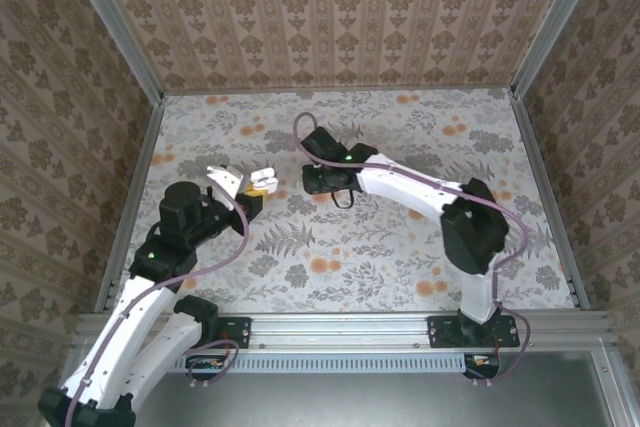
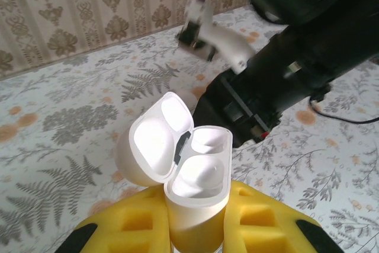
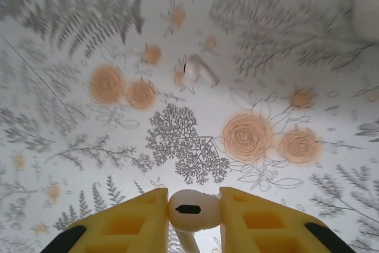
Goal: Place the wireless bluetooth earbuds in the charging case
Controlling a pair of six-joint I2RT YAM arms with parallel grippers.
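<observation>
Left gripper (image 2: pixel 198 224): clenched on the charging case (image 2: pixel 198 177), yellow fingers (image 2: pixel 135 226) pressing both sides of its base.
Charging case: upright, left of table centre, lid (image 2: pixel 155 146) swung open to the left; the bays are washed out white, so their contents cannot be told.
Right gripper (image 3: pixel 193 213): grasping the first earbud (image 3: pixel 190 208) between its yellow pads (image 3: pixel 256 220), stem pointing down.
Second earbud (image 3: pixel 195 70): lying loose on the table, beyond the right fingers and well apart from them.
Obstruction: the right arm (image 2: pixel 296 63), black at the wrist, stands just beyond the open case, to its right.
Spacing, top view: the grippers face each other, left (image 1: pixel 252 195) and right (image 1: pixel 326 183), with a bare strip of table between.
Table (image 1: pixel 400 247): pale covering printed with grey ferns and orange flowers.
Enclosure: patterned wallpaper walls (image 1: pixel 340 17) on three sides, metal posts (image 1: pixel 112 19) at the corners.
</observation>
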